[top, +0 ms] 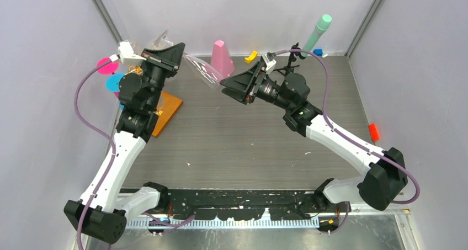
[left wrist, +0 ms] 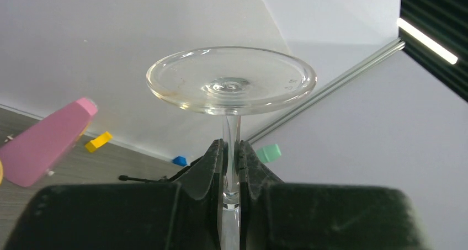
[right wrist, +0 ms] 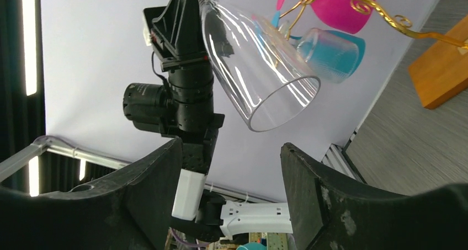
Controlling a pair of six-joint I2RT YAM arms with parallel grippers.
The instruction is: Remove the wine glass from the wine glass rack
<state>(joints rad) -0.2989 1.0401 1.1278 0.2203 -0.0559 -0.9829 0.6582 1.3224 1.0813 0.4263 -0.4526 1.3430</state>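
Observation:
My left gripper (top: 175, 51) is shut on the stem of a clear wine glass (top: 201, 68) and holds it in the air, tilted, with the bowl pointing right. In the left wrist view the fingers (left wrist: 212, 161) pinch the stem under the round foot (left wrist: 230, 80). The wine glass rack has an orange-brown wooden base (top: 168, 109) and gold wire arms (right wrist: 386, 12). The clear bowl (right wrist: 259, 62) is apart from these arms. My right gripper (top: 229, 90) is open and empty just right of the bowl's rim, and the bowl is beyond its fingertips (right wrist: 165, 167).
A pink glass (right wrist: 336, 10) and a blue glass (right wrist: 331, 54) hang on the rack. A pink cone (top: 222, 57), a yellow block (top: 251, 56), a black tripod with a mint tube (top: 315, 32) and a blue block (top: 317, 52) stand at the back. A red block (top: 373, 131) lies at the right.

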